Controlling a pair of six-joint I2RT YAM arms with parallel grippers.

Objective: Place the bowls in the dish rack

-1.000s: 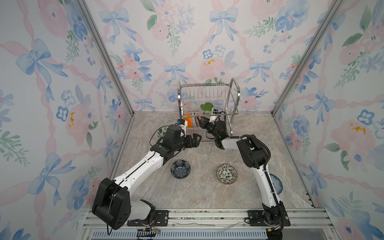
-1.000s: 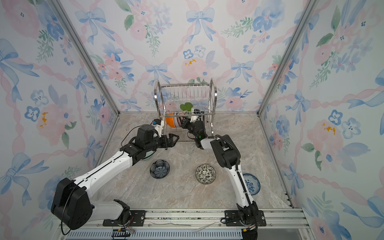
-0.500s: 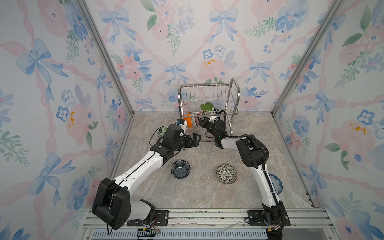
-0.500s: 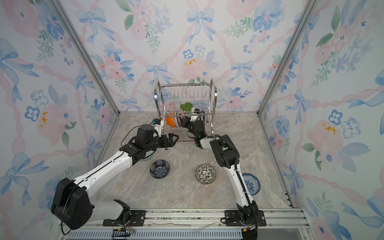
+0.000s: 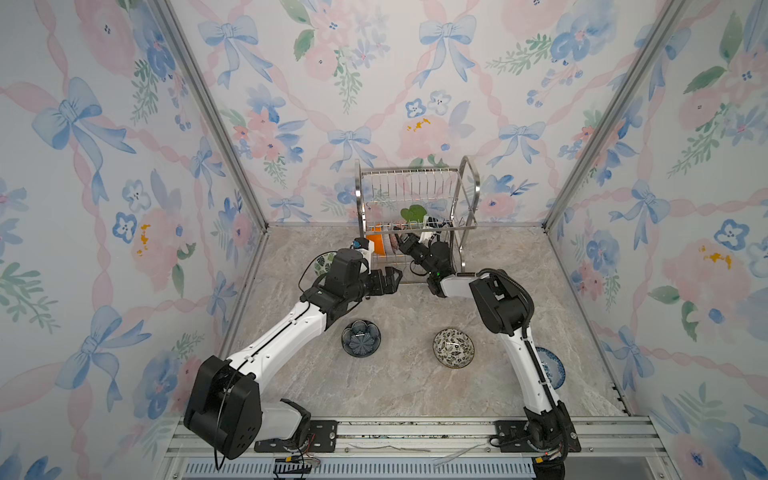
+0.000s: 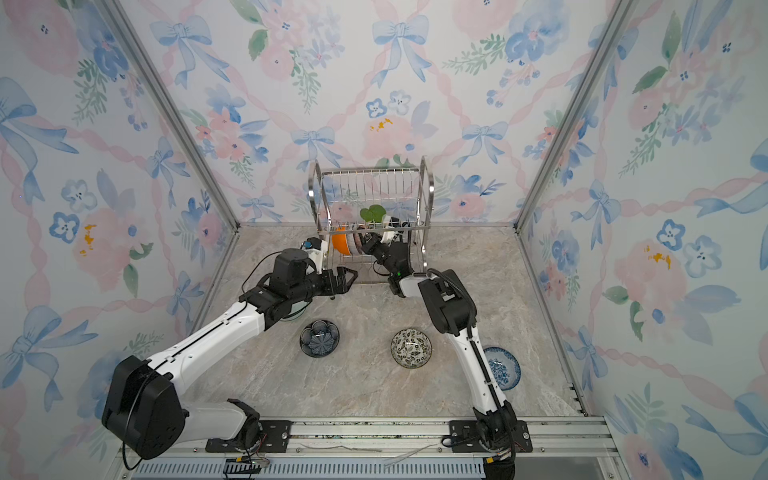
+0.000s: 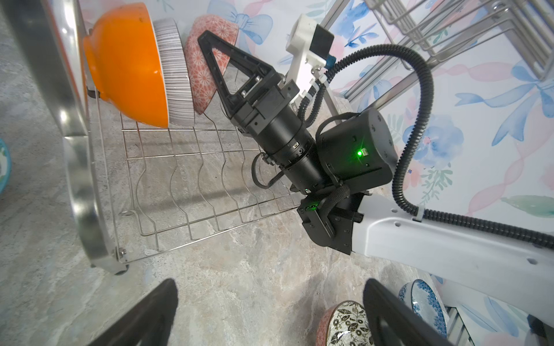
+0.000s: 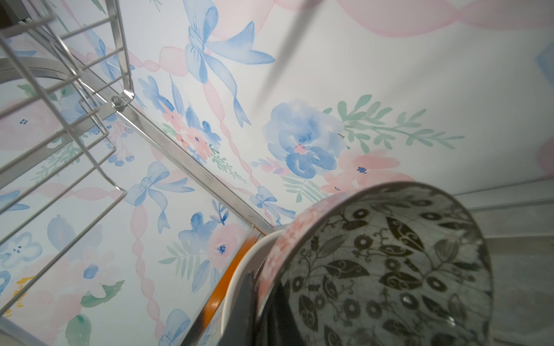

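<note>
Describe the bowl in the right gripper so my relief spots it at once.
Start at the dish rack by the back wall, lower tier. In the row standing on edge there, the held bowl comes after the orange bowl and striped bowl, its rim pinched by the right gripper. Unlike them, it is pink outside with black-and-white leaves inside.

White links [image 5: 282, 332], black joints [image 5: 224, 409]; ribbed black cable [image 7: 429, 99]; green light [image 7: 358, 153].

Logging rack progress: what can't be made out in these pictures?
Green-leaf bowl: in a top view, half behind the left arm.
Blue-white bowl: in a top view, partly behind the right arm.
Right gripper on the leaf-print bowl: right wrist view, fingers blurred, cut by the edge.
</note>
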